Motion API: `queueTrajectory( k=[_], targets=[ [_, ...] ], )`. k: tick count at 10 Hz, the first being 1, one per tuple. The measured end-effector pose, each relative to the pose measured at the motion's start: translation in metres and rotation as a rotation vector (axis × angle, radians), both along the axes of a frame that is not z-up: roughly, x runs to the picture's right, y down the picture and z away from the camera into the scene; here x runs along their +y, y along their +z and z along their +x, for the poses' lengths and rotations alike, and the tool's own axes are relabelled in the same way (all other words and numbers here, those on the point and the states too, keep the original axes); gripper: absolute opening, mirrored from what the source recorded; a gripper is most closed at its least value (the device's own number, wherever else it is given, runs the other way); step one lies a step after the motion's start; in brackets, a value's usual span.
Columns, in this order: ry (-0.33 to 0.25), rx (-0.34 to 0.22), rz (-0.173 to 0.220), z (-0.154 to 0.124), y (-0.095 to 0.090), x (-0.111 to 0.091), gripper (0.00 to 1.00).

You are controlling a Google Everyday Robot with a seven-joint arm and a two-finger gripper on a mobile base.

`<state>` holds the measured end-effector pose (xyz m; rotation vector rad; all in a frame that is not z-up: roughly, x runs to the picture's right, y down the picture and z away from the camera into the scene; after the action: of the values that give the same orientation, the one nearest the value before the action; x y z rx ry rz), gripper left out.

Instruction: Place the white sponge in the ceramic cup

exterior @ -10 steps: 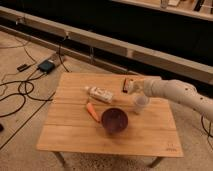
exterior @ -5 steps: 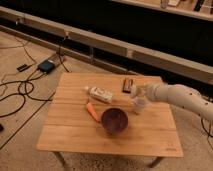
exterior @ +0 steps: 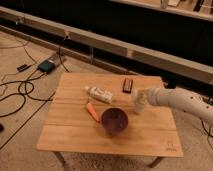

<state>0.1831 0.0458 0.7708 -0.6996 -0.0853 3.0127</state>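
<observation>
Cables [exterior: 20, 92] trail over the floor to the left of a low wooden counter [exterior: 75, 137], with a dark wall and a pale ledge running behind it. From where I stand, the arm [exterior: 180, 100] reaches in over the counter's right edge. Its gripper [exterior: 140, 99] hangs near the far right corner, right above the cup [exterior: 138, 107]. The gripper is closed, and the pale lump at its tip looks to be the sponge [exterior: 139, 95]; I see no sponge lying loose on the counter.

Toward the middle lie a tube [exterior: 100, 93] and a carrot [exterior: 92, 111]. A bowl [exterior: 115, 121] stands just beside the carrot and near the cup. A small dark block [exterior: 128, 85] sits at the far edge.

I'd judge the sponge light and soft, squashing under any pinch and springing back once let go. A hold across its middle suits it best. It looks about as wide as the cup's mouth, so it may catch on the rim and need to go in centred. The cup is small, light and breakable, and a nudge could tip it.
</observation>
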Motion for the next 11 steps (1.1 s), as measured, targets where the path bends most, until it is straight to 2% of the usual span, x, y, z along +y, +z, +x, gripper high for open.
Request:
queueTrajectory(
  k=[2,11],
  targets=[
    [0.017,-0.022,-0.011,-0.0116,0.0016,0.001,0.0],
    [0.02,-0.022,-0.011,-0.0111,0.0014,0.001,0.0]
  ],
)
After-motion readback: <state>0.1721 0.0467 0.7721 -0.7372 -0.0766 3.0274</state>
